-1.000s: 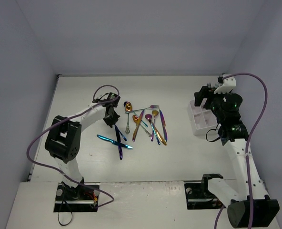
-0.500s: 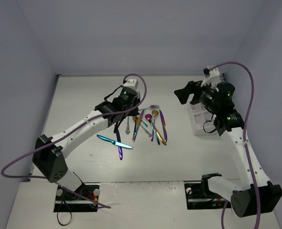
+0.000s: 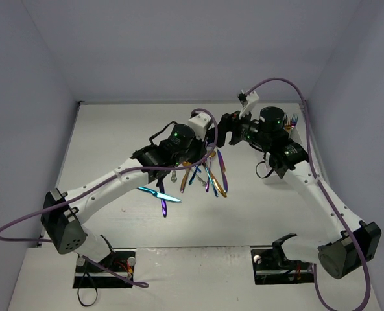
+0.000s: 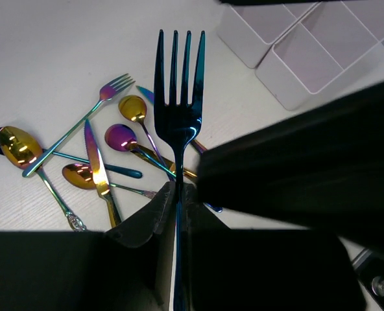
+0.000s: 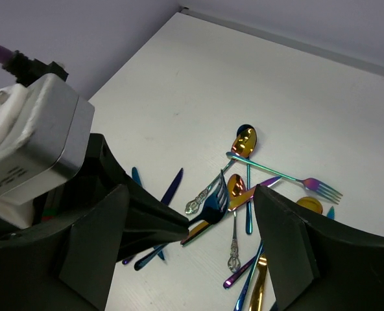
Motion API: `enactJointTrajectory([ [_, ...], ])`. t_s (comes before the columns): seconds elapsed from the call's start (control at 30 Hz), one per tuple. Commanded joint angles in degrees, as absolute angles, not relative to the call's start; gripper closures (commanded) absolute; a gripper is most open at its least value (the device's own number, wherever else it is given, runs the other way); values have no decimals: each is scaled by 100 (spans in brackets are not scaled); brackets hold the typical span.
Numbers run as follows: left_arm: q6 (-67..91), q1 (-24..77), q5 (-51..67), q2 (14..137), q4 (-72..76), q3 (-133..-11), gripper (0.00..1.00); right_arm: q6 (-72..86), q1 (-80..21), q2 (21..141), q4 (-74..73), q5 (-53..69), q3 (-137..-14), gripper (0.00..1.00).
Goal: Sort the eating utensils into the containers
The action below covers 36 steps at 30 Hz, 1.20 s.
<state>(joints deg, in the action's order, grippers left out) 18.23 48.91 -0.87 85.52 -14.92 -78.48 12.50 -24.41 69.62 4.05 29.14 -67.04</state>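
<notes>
My left gripper [image 4: 178,197] is shut on the handle of a dark blue fork [image 4: 178,97], held above the table with its tines pointing away. In the top view the left gripper [image 3: 209,147] hangs over the pile of iridescent utensils [image 3: 208,176]. My right gripper [image 3: 224,136] faces it, open; in the right wrist view [image 5: 192,220] its wide-apart fingers [image 5: 289,249] flank the fork's head [image 5: 216,201]. The white divided caddy [image 4: 296,58] lies beyond the fork; in the top view the right arm hides most of it.
A blue knife [image 3: 156,193] and a purple knife [image 3: 163,205] lie crossed left of the pile. Spoons, a fork and knives [image 4: 95,162] lie spread below the held fork. Walls close the table at the back and sides.
My left arm has swung right from the pile's left side to above it, with the fork. My right arm has swung left from the caddy to meet it.
</notes>
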Motion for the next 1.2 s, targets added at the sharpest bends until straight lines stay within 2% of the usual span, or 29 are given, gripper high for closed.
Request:
enactJointTrajectory([
  [0.0, 1585, 4995, 146, 8109, -969, -8156, 100, 1189, -2699, 7105, 797, 2566, -6969, 26],
  [0.17, 1615, 5001, 198, 7933, -857, -8029, 100, 1094, -2819, 7179, 793, 2417, -6904, 32],
  [0.33, 1678, 5009, 350, 7927, -783, -7989, 100, 1090, -2899, 7277, 791, 2443, -6856, 45],
  [0.43, 1702, 5001, 445, 7943, -744, -7989, 100, 1049, -2935, 7262, 794, 2402, -6805, 62],
  [0.47, 1698, 5001, 461, 7958, -738, -7989, 100, 1028, -2937, 7249, 798, 2374, -6790, 69],
  [0.5, 1705, 5001, 474, 7972, -738, -7989, 100, 988, -2944, 7240, 791, 2308, -6775, 79],
  [0.6, 1698, 5001, 468, 7992, -744, -7978, 100, 857, -2936, 7170, 791, 2154, -6758, 99],
  [0.73, 1705, 5009, 281, 8024, -826, -7936, 100, 693, -2917, 7119, 782, 1855, -6768, 100],
  [0.8, 1696, 4993, 176, 8016, -842, -7901, 91, 633, -2874, 7118, 775, 1806, -6791, 100],
  [0.9, 1661, 4962, -248, 7981, -921, -7702, 60, 352, -2736, 7080, 745, 1520, -6849, 100],
  [1.0, 1668, 4875, -441, 7849, -1002, -7378, 37, 8, -2366, 7010, 719, 1221, -6898, 100],
  [1.17, 1786, 4598, -734, 7410, -1202, -6701, 23, -684, -1415, 7003, 697, 789, -7125, 100],
])
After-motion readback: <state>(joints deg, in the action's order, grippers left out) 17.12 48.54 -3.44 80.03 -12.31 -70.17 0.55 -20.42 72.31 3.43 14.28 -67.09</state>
